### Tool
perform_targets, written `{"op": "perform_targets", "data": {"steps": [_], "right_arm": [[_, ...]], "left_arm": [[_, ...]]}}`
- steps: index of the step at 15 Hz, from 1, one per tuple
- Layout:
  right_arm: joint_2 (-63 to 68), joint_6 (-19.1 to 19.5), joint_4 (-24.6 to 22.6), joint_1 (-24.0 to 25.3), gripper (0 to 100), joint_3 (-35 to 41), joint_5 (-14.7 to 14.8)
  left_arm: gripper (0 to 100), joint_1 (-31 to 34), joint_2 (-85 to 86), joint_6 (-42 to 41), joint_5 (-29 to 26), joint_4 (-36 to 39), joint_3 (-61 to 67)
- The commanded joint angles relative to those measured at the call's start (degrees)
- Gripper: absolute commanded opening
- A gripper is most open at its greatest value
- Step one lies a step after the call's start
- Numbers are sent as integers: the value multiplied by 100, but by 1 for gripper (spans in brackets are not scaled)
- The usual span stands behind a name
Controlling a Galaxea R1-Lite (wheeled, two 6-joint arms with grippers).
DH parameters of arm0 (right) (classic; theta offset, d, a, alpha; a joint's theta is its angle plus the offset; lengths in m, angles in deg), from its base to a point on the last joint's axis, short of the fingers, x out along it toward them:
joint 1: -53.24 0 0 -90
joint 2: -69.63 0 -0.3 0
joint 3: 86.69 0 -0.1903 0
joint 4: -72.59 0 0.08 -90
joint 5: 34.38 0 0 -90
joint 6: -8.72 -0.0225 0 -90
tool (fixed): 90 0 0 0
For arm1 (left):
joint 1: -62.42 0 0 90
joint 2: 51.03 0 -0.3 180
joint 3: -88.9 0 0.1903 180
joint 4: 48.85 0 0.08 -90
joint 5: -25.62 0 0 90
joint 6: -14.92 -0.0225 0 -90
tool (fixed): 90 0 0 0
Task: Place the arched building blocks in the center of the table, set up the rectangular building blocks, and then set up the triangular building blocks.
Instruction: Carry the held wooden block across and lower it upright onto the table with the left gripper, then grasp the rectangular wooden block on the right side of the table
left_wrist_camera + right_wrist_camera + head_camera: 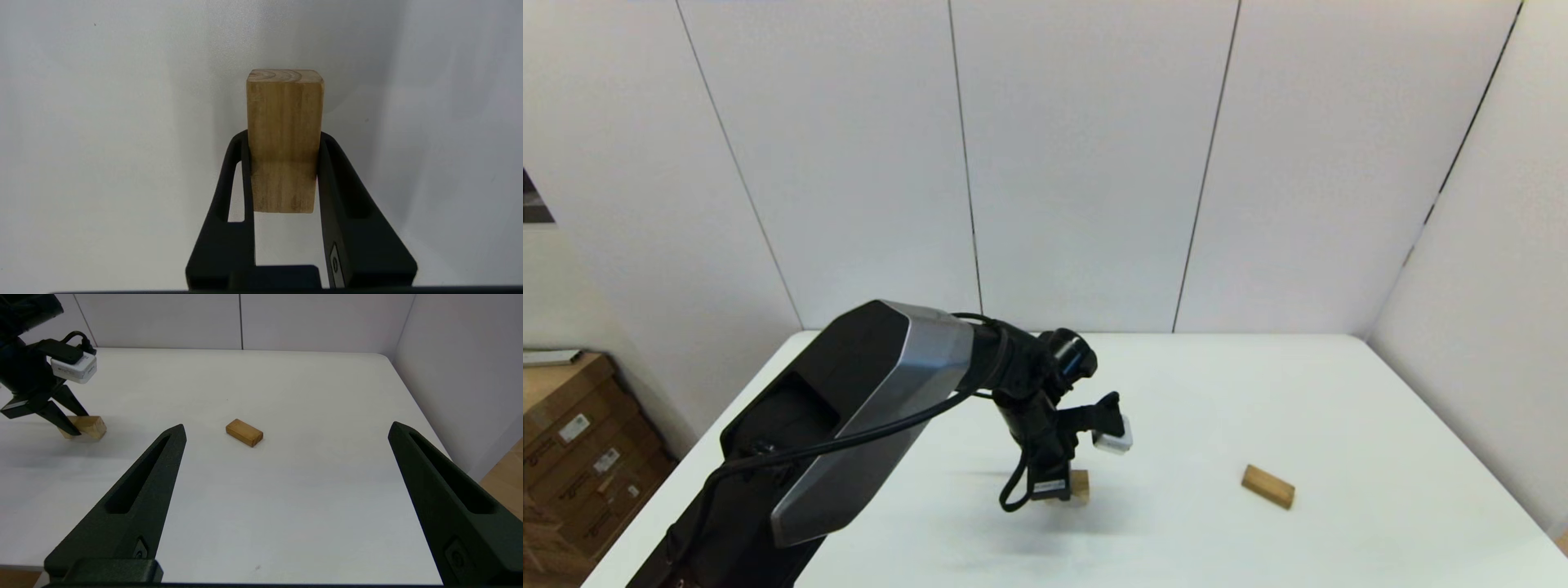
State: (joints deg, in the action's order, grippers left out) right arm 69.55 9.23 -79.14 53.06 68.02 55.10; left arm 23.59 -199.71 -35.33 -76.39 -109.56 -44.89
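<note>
Head view: the left arm reaches over the white worktop (pixel 1258 392), its left claw (pixel 1062 487) pointing down near the middle of the surface, closed on a small light-wood block (pixel 1080 485) of which only a corner shows beside the black fingers. Whether this block has an arch cut-out cannot be told. To the robot's right, well apart from the claw, a solid rectangular block (pixel 1267 486) lies flat and slightly askew. Bare surface surrounds it on all sides, and the far and right edges of the worktop are well away from both blocks. The right arm is out of this view.

Left wrist view: the two fingers (pixel 241 175) press both side faces of the block (pixel 284 139), whose far end face shows curved grain rings. White worktop (pixel 102 143) lies beyond it.

Right wrist view: the right claw (pixel 286 506) hangs near the worktop's near edge with its fingers spread wide. The rectangular block (pixel 244 432) lies beyond, between them, apart from both. Far off, the left claw (pixel 61 422) grips its block (pixel 88 426) low at the surface (pixel 286 384).
</note>
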Motion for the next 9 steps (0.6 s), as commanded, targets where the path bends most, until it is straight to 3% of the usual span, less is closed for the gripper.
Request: {"op": "perform_targets", "data": {"steps": [1, 9], "right_arm": [[-1, 2, 2, 1, 100, -1, 0], [7, 2, 2, 1, 100, -1, -9]], "left_arm": [[100, -2, 49, -20, -12, -28, -6], [100, 112, 673, 200, -12, -142, -6]]}}
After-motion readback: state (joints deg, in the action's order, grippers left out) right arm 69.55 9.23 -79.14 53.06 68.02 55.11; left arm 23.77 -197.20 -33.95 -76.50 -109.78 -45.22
